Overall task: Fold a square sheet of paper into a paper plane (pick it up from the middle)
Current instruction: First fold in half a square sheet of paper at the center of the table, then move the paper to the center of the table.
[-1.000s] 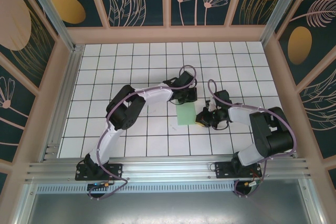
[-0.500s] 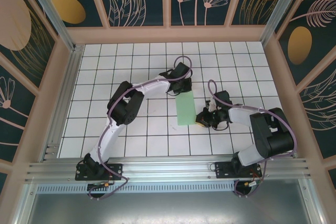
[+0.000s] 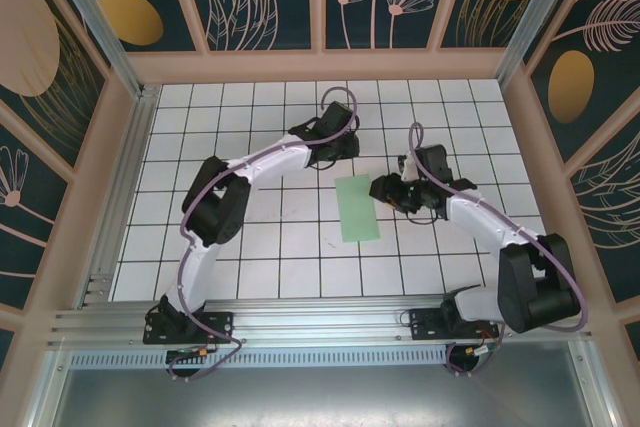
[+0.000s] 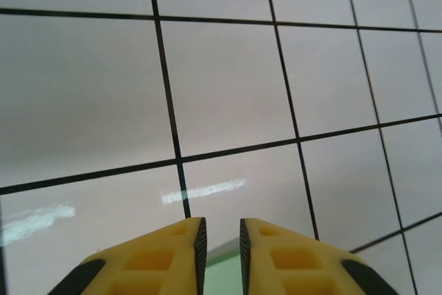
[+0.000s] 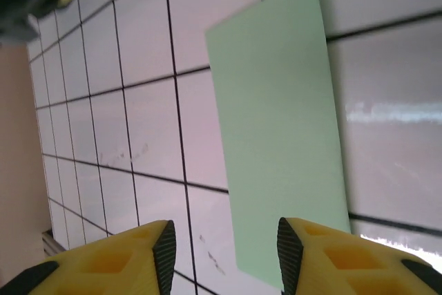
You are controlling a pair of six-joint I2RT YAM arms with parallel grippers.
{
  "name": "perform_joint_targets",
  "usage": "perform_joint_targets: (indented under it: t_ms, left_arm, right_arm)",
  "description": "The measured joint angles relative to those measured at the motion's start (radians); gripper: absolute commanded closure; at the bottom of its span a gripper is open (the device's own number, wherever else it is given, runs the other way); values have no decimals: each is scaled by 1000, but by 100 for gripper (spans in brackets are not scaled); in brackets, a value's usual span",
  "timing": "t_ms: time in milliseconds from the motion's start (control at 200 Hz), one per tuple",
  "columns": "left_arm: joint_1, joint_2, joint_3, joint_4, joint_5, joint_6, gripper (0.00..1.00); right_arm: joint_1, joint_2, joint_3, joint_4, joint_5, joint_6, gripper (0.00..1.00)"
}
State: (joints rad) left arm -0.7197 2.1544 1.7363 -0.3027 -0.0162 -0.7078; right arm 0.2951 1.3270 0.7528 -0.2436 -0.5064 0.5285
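Note:
The light green sheet of paper (image 3: 359, 208) lies flat on the tiled floor as a narrow rectangle, about one tile wide and two long. My left gripper (image 3: 339, 158) hovers just beyond its far end, its yellow fingers (image 4: 173, 253) a narrow gap apart with nothing between them; a sliver of the green paper (image 4: 224, 271) shows below them. My right gripper (image 3: 379, 190) stands about half open beside the paper's right edge. In the right wrist view the paper (image 5: 283, 122) stretches ahead of the open right gripper (image 5: 224, 229), apart from both pads.
The white tiled floor (image 3: 250, 247) is boxed in by wooden walls (image 3: 320, 65). A metal rail (image 3: 320, 322) runs along the near edge by the arm bases. Faint scuff marks (image 5: 121, 157) lie on the tiles left of the paper.
The flat paper's far end went from covered by the left gripper to uncovered. The left gripper drew back toward the far side. The right gripper moved up along the paper's right edge.

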Motion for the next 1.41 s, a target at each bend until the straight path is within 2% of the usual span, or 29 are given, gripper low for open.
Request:
perform_joint_targets:
  t_ms: [215, 385, 621, 781, 911, 1076, 1216, 1406]
  left_arm:
    - [15, -255, -307, 78, -30, -48, 59]
    - [50, -385, -563, 115, -49, -101, 49]
    - [85, -466, -738, 135, -45, -159, 41]
    - [86, -500, -771, 157, -45, -173, 37]
    - [89, -520, -800, 166, -45, -174, 36]
    - [97, -550, -840, 174, -45, -177, 35]
    - [103, -596, -887, 181, -45, -183, 33]
    - [119, -649, -946, 198, -40, -197, 25]
  right_arm:
    - [13, 127, 73, -43, 137, -67, 44]
    - [68, 240, 113, -87, 209, -103, 44]
    - [116, 367, 167, -116, 243, -113, 56]
    - [153, 388, 195, -124, 235, -102, 71]
    - [200, 399, 197, -121, 208, -72, 77]
    - [246, 424, 227, -97, 173, -22, 79]
    - [286, 473, 288, -75, 165, -13, 78]
    - [291, 510, 351, -88, 225, -51, 61]
